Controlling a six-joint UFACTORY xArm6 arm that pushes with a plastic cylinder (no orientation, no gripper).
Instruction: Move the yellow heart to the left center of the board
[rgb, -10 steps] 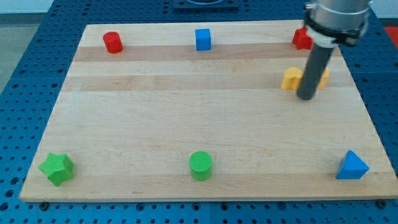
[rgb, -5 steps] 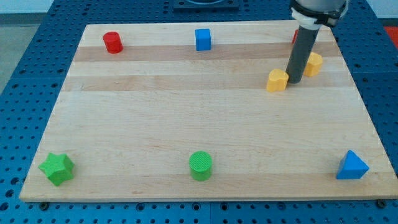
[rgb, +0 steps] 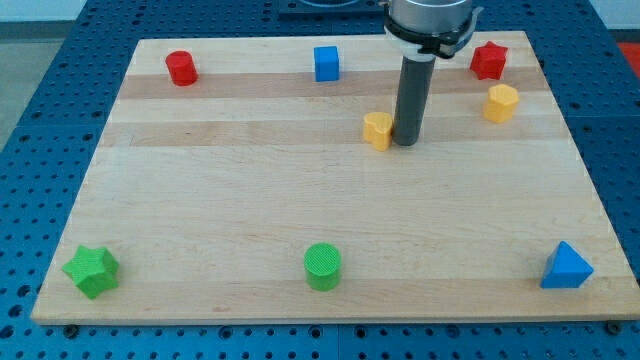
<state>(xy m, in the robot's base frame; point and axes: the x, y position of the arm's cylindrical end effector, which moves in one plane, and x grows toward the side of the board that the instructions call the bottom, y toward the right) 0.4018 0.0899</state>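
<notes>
The tool, a jawless rod, has its tip (rgb: 405, 143) pressed against the yellow heart (rgb: 378, 130); an off-centre push could let it slip aside before the worktop's (rgb: 200, 190) left edge.

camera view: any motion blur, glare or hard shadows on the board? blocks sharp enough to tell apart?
Camera view: lighting is even and diffuse, no glare on the wooden board; shadows are faint, just a soft one under each block. The yellow heart is sharp, and so is my tip touching its right side. The arm above the rod's mount is cut off at the view's top. No visible distortion.
</notes>
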